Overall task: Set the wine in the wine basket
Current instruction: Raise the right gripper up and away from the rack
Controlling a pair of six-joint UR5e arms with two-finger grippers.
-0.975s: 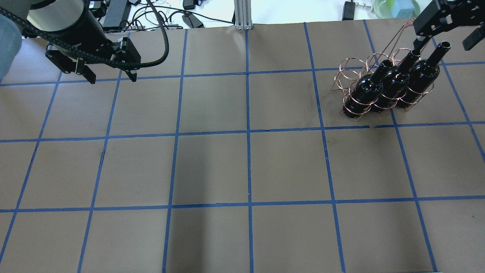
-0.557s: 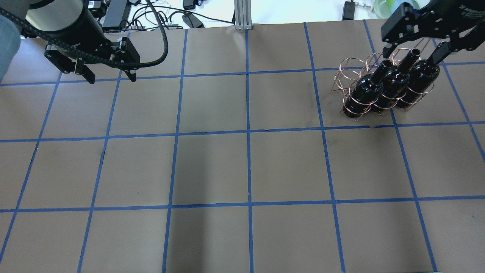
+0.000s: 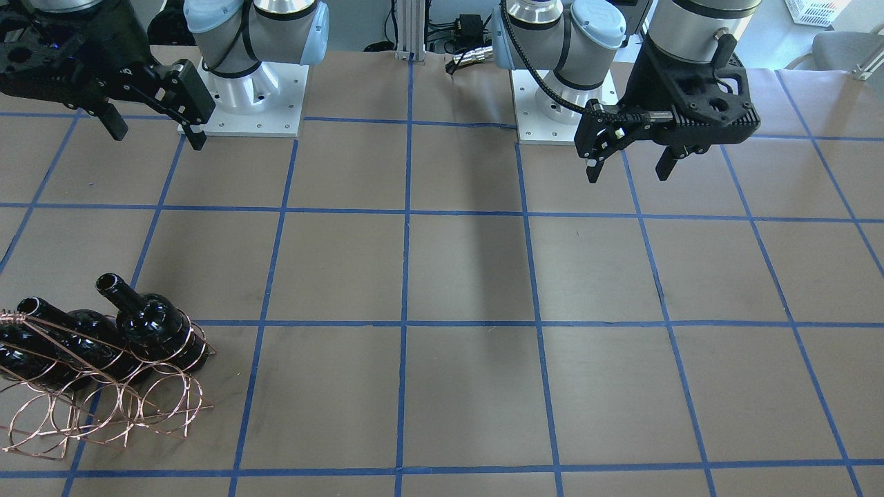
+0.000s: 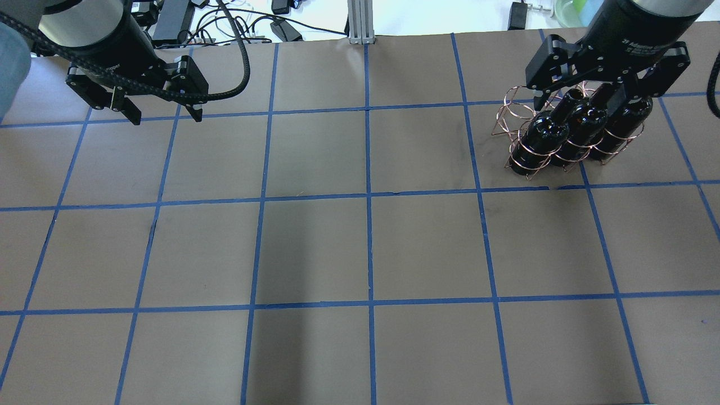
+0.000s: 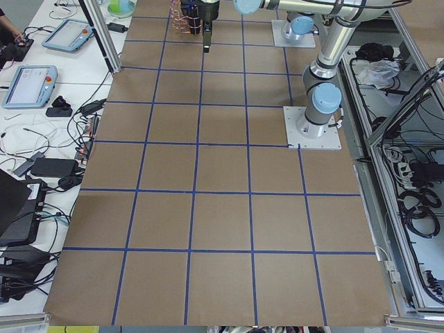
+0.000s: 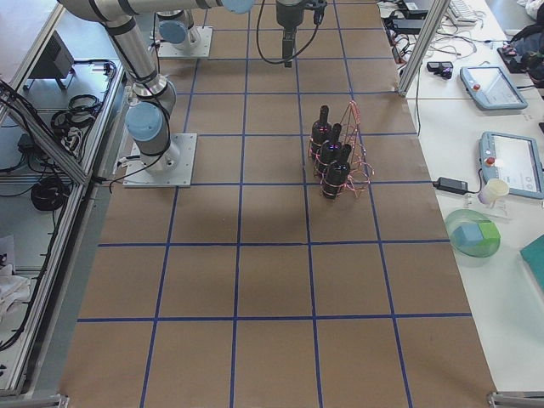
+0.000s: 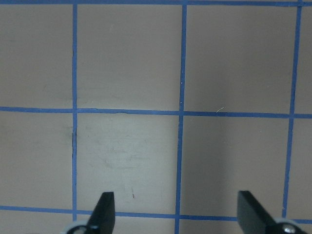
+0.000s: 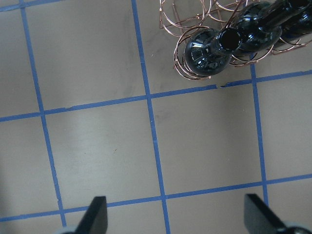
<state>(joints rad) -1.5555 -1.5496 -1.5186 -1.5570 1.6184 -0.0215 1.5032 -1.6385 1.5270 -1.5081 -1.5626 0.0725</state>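
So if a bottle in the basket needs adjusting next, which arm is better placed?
Right. The right gripper hangs open beside the wine basket, which holds three wine bottles. The left gripper is open far across the table.

Table (image 4: 315,247) under brown paper (image 4: 202,253), blue tape (image 4: 368,197) marking square grid. Wine basket (image 4: 514,112) stands near far edge, toward robot's right end. Three wine bottles (image 4: 543,132) upright in its robot-side slots; far loops hold nothing. White base plates (image 3: 276,117) bolted along robot-side edge.
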